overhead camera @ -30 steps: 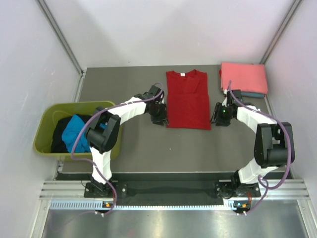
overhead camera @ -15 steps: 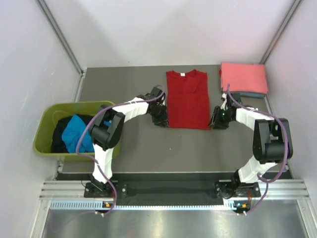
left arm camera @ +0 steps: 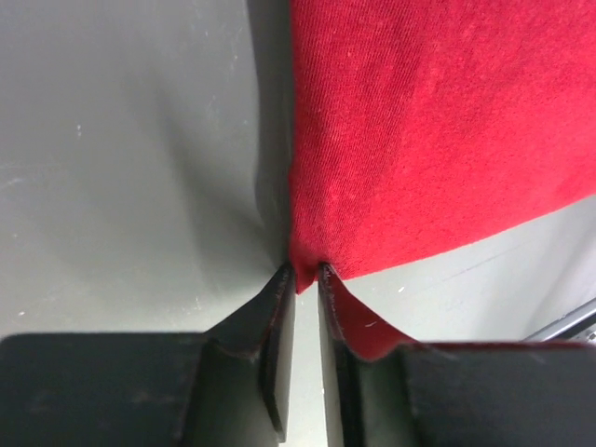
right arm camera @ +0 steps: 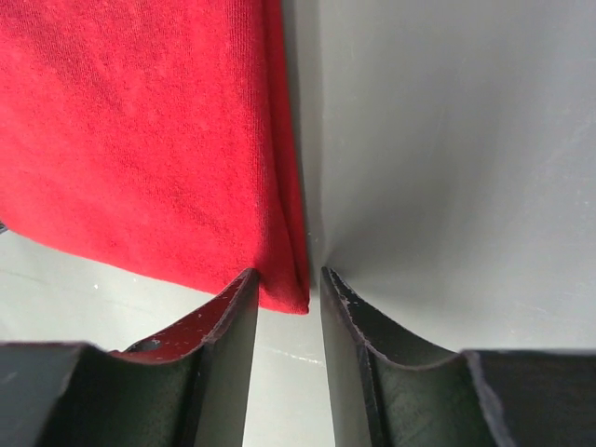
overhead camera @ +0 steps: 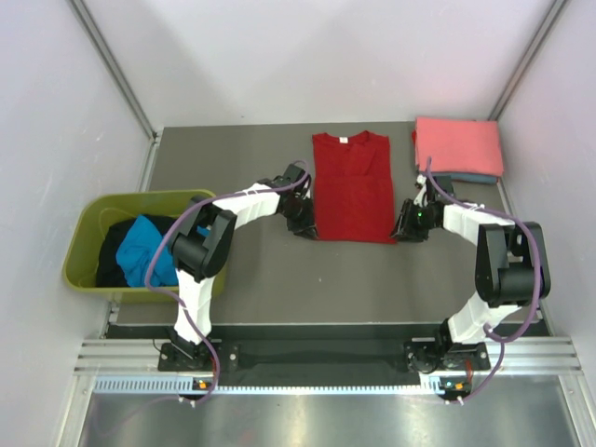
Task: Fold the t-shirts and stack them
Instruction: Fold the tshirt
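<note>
The red t-shirt [overhead camera: 352, 191] lies flat on the worktop [overhead camera: 270, 279], just past centre towards 12 o'clock. Its collar is at 12, its hem at 6, and its sides are already turned in, making a narrow oblong.

The left tool [overhead camera: 300, 226] sits at the hem corner at 7 o'clock of the shirt. In its wrist view the jaws are almost together with the tip of that corner at their mouth, but I cannot tell whether the cloth is truly pinched. The right tool [overhead camera: 407, 230] is at the 5 o'clock corner. Its jaws stand apart with the corner between the tips, and a gap still shows on the right side, so it has no grip yet.

A second ago both tools stood a little higher, already by the hem corners. Since then they have come down and drawn their jaws in, the left more than the right. The shirt itself has not shifted or lifted. I judge this to be the start of the crosswise fold: once both corners are held, the hem can be carried towards the collar.

At 1 o'clock a folded salmon-pink t-shirt [overhead camera: 458, 146] rests on a blue one [overhead camera: 480, 178]. At 9 o'clock, off the worktop's edge, the green tub [overhead camera: 84, 244] holds a turquoise shirt [overhead camera: 144, 250] and a black shirt [overhead camera: 112, 253].
</note>
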Tool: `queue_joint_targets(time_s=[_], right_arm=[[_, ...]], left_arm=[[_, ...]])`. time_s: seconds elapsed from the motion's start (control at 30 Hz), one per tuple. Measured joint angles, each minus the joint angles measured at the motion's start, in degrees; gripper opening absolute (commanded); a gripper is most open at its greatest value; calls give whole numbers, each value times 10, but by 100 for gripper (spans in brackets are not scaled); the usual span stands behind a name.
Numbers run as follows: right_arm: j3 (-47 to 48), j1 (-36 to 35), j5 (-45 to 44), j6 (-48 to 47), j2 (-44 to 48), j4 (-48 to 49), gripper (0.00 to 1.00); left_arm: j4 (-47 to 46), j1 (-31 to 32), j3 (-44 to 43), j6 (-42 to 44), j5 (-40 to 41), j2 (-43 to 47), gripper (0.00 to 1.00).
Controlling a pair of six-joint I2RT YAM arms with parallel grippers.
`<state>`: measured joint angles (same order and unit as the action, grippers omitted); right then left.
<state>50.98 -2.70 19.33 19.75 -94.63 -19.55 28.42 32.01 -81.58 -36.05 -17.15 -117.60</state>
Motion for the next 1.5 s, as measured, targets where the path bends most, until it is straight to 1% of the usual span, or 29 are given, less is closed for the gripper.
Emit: queue_joint_targets(time_s=[0.03, 0.1, 0.17, 0.23, 0.33, 0.37, 0.4, 0.6, 0.77, 0.87, 1.13, 1.23, 1.37, 1.5], right_arm=[[0, 0, 1, 0, 0, 1, 33], [-3, 0, 2, 0, 0, 5, 33], [-4, 0, 5, 2, 0, 7, 31], [-6, 0, 6, 4, 0, 10, 30], [-12, 1, 9, 9, 1, 17, 15], [-15, 1, 9, 11, 1, 20, 4], [-18, 2, 10, 12, 1, 22, 0], [-31, 2, 4, 22, 10, 33, 0], [-60, 2, -14, 31, 44, 28, 0], [-92, 2, -29, 42, 92, 3, 0], [-151, 3, -53, 56, 234, -56, 0], [-163, 3, -51, 58, 245, -64, 0], [-172, 3, -51, 64, 264, -84, 0], [-172, 3, -58, 79, 325, -115, 0]], left_arm=[[0, 0, 0, -1, -1, 0, 15], [-2, 0, 0, -3, -2, -1, 6], [-2, 0, 0, -3, -4, -2, 0], [-3, 0, 0, -3, -6, -3, 0], [-4, 0, 1, -3, -7, -3, 0], [-4, 0, 1, -3, -8, -3, 0], [-4, 0, 0, -3, -8, -3, 0], [-10, 0, 9, -13, -7, 2, 0], [-18, 4, 57, -33, 2, 41, 0], [-12, 19, 76, -41, 14, 71, 0], [-5, 88, 122, -55, 61, 166, 0], [-8, 89, 145, -61, 63, 184, 0], [-5, 90, 161, -66, 71, 185, 0], [5, 100, 163, -75, 84, 200, 0]])
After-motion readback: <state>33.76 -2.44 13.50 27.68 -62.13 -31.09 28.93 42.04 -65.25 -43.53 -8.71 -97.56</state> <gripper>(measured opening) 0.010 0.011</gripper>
